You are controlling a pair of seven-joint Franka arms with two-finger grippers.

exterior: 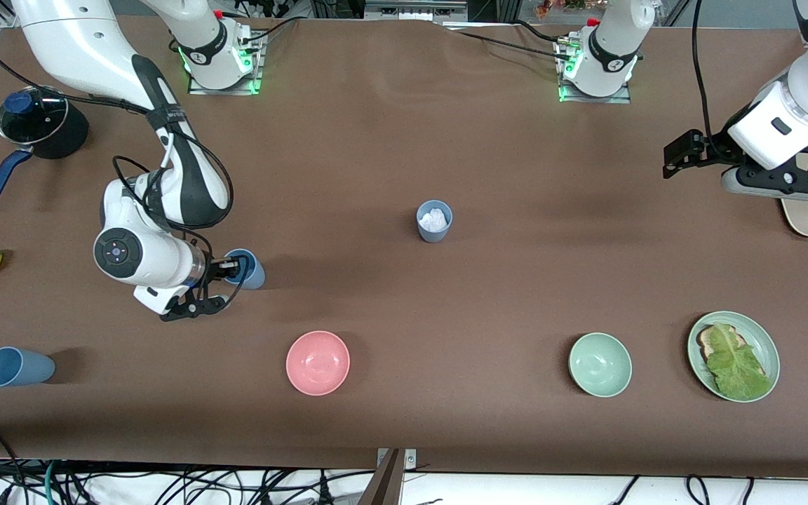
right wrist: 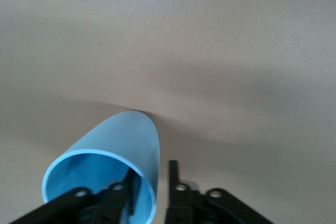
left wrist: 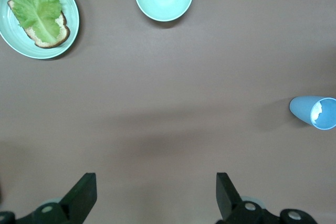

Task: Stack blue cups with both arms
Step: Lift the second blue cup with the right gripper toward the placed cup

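We're seeing the right gripper (exterior: pixel 234 268) w/ fingers closing on the rim of a blue cup (exterior: pixel 250 269), one inside, one outside, farther from the front camera than the pink bowl (exterior: pixel 318 362). Left gripper (left wrist: pixel 155 195) is waiting above the worktop (exterior: pixel 516 280) w/ fingers apart, toward the left arm's end from that bowl.

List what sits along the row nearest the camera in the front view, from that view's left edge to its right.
Blue cup standing upright → pink bowl → pale green bowl → green plate with toast and lettuce.
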